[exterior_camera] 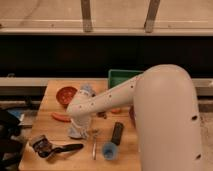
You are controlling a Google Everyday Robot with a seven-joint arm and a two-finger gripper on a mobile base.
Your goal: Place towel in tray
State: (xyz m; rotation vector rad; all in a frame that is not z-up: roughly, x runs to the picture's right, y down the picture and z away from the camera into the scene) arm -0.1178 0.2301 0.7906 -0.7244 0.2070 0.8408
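- The arm (150,100) was the biggest thing I saw. It was white, smooth and round like a fat pipe. It reached from the right side down to the left part of the table, because that is where the cloth lay.
- The table (52,107) was flat, light brown wood. It held everything.
- The tray (120,76) was green and box-shaped with straight walls. It sat at the back edge, partly hidden behind the arm. I think it looked like hard plastic.
- The towel (75,132) was a pale, soft, crumpled heap near the front left of the table, well apart from the tray. It was not in the tray yet.
- The gripper (81,125) pointed down right at the top of the towel. I could not tell if it was gripping the cloth or only touching it. I think it was low like that to pinch the soft folds.
- The red bowl (65,94) was round and shiny. It stood behind the gripper, out of the way.
- A black tube (117,133) lay on its side to the right of the towel.
- A blue cup (109,149) stood near the front edge, just past the tube.
- A thin fork (94,145) lay beside the cup, and a long red thing (60,117) lay left of the towel.
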